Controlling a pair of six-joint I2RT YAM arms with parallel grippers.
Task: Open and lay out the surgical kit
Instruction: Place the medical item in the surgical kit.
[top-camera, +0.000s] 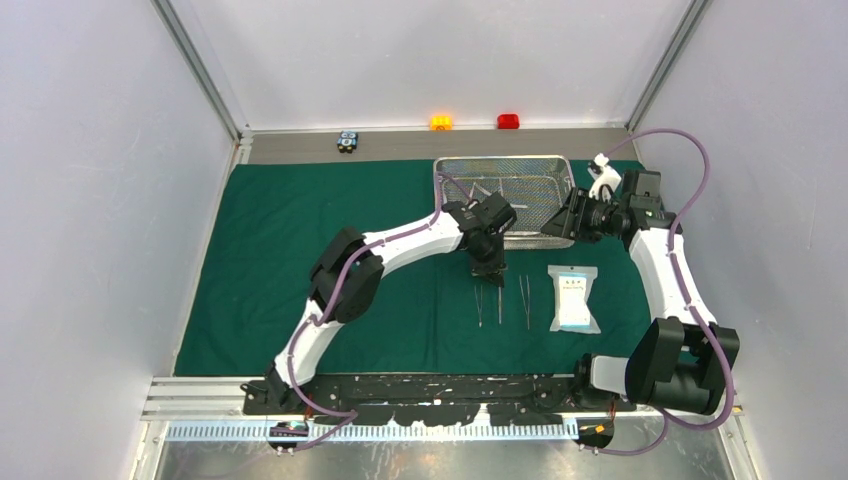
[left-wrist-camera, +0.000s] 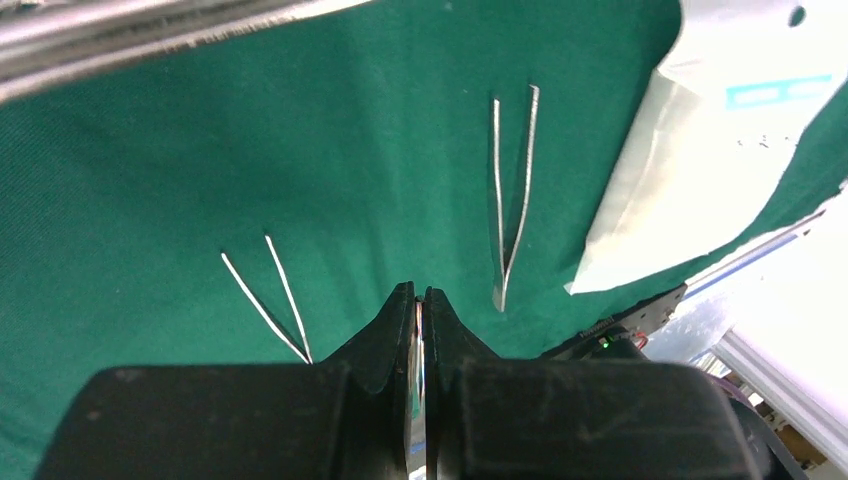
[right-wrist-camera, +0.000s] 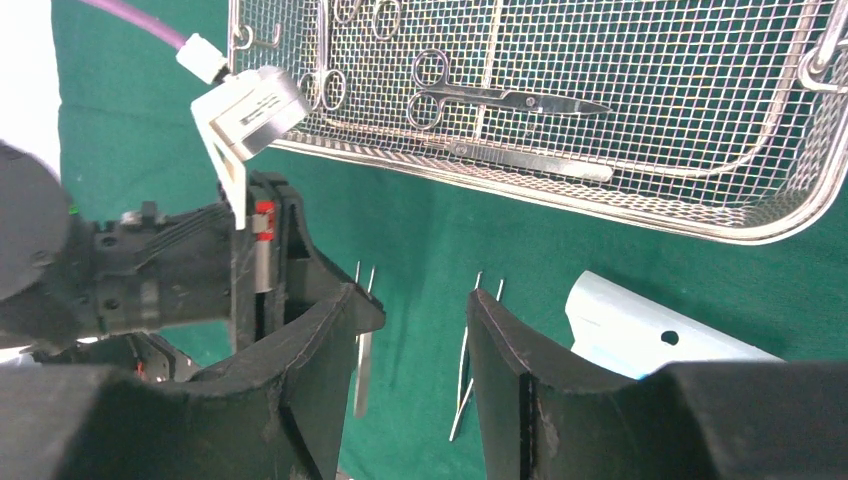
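The green cloth (top-camera: 290, 250) lies spread flat on the table, its left half bare. At its middle the left gripper (left-wrist-camera: 418, 305) points down, jaws pressed together on a slim steel instrument (left-wrist-camera: 417, 390). In the top view this piece runs toward the near edge between two pairs of tweezers (left-wrist-camera: 289, 300) lying on the cloth, one on each side. The step in hand looks like adding the piece to that row. It would go best lowered flat, parallel to its neighbours, and let go only once it rests on the cloth, so it knocks neither pair. Just right of the row lies the white-blue packet (top-camera: 573, 298). Behind it the wire-mesh tray (top-camera: 502, 159) holds scissors (right-wrist-camera: 500, 98) and other ring-handled tools. The right gripper (right-wrist-camera: 422, 305) hovers by the tray's near right corner, jaws partly open and empty. The tray wall and the left arm close by would crowd its reach. Three small blocks (top-camera: 440, 122) sit beyond the cloth, well apart.
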